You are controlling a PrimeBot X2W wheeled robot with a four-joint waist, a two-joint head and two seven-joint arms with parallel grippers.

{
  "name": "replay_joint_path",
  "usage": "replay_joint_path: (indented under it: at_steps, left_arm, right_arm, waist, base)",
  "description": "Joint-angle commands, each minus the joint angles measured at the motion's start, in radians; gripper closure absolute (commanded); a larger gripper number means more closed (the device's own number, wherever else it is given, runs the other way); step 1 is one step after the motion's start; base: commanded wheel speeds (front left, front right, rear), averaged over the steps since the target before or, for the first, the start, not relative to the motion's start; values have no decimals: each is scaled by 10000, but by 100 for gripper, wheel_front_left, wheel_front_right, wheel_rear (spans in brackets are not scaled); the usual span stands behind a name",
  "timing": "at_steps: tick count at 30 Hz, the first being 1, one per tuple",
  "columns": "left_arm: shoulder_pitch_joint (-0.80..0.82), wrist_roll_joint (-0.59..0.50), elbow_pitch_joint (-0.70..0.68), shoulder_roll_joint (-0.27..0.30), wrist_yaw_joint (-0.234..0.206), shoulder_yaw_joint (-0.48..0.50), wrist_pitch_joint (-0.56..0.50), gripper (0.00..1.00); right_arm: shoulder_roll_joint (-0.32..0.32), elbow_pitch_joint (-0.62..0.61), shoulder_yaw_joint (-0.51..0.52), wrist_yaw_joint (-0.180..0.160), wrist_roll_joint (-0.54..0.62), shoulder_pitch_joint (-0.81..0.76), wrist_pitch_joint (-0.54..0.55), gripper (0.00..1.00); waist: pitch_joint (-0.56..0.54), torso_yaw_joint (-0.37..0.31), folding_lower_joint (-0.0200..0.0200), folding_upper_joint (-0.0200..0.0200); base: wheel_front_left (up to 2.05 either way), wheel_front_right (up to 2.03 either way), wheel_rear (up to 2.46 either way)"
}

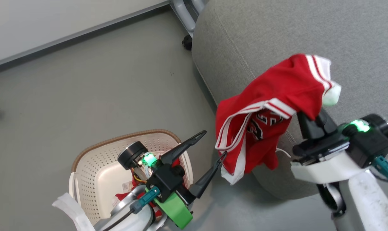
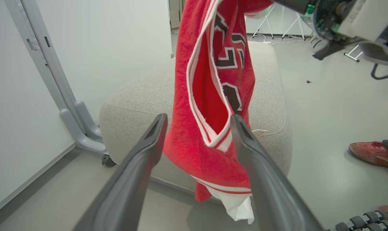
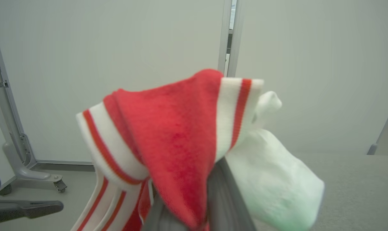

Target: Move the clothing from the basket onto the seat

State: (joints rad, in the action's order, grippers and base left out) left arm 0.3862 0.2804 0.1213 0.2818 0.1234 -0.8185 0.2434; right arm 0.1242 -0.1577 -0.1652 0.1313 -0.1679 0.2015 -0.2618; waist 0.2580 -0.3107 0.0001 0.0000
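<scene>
My right gripper (image 1: 306, 117) is shut on a red garment (image 1: 271, 106) with white striped trim and dark lettering. The garment hangs in the air over the front edge of the grey seat (image 1: 277, 32), and its fabric covers my right fingertips. In the right wrist view it (image 3: 174, 138) drapes over the dark fingers (image 3: 223, 199). My left gripper (image 1: 213, 143) stands open above the cream basket (image 1: 94, 166), one fingertip close to the garment's hem. In the left wrist view the garment (image 2: 210, 80) hangs just beyond the open fingers (image 2: 155, 134). More red clothing (image 1: 125, 195) shows in the basket under my left arm.
The basket stands on the grey floor left of the seat. Grey wheeled frame legs (image 1: 184, 16) with a caster (image 1: 187, 41) stand by the seat's far corner along a white wall. A person's red shoe (image 2: 370, 154) is on the floor to the right of the seat in the left wrist view.
</scene>
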Motion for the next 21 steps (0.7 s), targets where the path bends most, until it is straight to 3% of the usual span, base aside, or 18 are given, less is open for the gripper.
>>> replay_joint_path:
  at_steps: [1,9,16,21]
  left_arm:
    - [241,-66,-52,130,36,-19,-20,0]
    - [776,-111,-491,653,64,-65,-238,0]
    - [1498,-223,-1151,1239,65,-68,-487,0]
    - [2025,-405,-1386,1374,74,-292,-543,0]
  right_arm:
    - [241,-106,96,-10,121,504,-49,100]
    - [1899,-102,817,-12,122,3917,-49,100]
    - [3481,970,1679,-12,-595,7726,-49,100]
    - [4203,1927,2187,-12,-671,9160,-38,100]
  waist:
    - [544,-96,-1,0]
    - [1977,458,-1,0]
    - [3632,891,-1,0]
    - [4500,1143,-1,0]
  base:
    - [0,0,0]
    - [0,0,0]
    - [0,0,0]
    - [0,0,0]
